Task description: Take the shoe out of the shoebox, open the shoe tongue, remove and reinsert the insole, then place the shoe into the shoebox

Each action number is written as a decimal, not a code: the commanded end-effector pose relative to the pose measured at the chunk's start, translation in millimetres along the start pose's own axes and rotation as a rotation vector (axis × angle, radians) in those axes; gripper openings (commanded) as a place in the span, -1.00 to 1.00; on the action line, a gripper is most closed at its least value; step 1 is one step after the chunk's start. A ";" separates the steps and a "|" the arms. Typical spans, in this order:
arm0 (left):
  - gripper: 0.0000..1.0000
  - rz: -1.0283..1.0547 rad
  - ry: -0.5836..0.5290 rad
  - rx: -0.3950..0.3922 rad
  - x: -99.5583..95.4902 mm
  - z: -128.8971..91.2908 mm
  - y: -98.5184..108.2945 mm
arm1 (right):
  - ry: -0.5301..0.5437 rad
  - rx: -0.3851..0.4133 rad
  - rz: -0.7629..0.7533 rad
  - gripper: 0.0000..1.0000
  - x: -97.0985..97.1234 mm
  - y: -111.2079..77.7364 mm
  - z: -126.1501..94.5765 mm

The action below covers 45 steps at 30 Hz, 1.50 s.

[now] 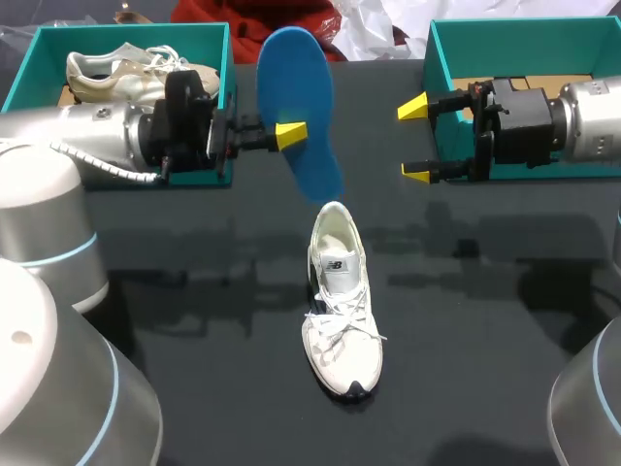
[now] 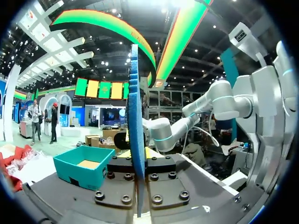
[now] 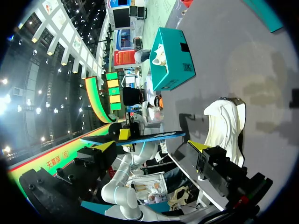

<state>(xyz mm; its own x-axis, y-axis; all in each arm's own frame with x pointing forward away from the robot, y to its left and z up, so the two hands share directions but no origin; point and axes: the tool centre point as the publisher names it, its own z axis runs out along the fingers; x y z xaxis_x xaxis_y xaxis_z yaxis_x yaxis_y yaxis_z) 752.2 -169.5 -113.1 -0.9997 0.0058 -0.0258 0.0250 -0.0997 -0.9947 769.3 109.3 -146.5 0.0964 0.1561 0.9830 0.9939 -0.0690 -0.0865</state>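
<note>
The white lace-up shoe point(image 1: 342, 311) lies nearest on the black table point(image 1: 485, 340), and past it my left claw point(image 1: 290, 134) pinches the thin blue foam insole point(image 1: 299, 107) mid-side, a fair hold since it is probably light and bendy, while my right claw point(image 1: 415, 140) is spread wide.

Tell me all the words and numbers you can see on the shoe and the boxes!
Tongue of the white shoe: a small dark label, reading "NB".
Side of the teal shoebox holding the other shoe: dark stickers, too blurred to read.
Blue insole: no print showing.
</note>
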 end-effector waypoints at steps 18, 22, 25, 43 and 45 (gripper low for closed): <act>-1.00 0.635 -0.011 -0.157 9.1 -1.7 3.6 | -0.002 -0.001 0.000 1.00 -0.2 -0.4 1.1; -1.00 1.010 -0.048 -0.295 11.2 2.1 13.7 | -0.002 -0.001 0.000 1.00 -0.2 -0.4 1.1; -1.00 1.010 -0.048 -0.295 11.2 2.1 13.7 | -0.002 -0.001 0.000 1.00 -0.2 -0.4 1.1; -1.00 1.295 -0.039 -0.405 17.1 -3.7 12.9 | -0.002 -0.001 0.000 1.00 -0.2 -0.4 1.1; -1.00 1.334 -0.050 -0.426 17.7 -7.0 10.0 | -0.002 -0.001 0.000 1.00 -0.2 -0.4 1.1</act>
<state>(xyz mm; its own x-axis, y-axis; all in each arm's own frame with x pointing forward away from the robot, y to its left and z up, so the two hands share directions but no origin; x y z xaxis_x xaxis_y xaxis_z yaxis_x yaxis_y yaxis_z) 745.0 -167.0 -125.1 -0.2427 0.1147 -0.9633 0.9387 0.2783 -0.2034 769.7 109.3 -146.6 0.0958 0.1555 0.9832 0.9940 -0.0679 -0.0861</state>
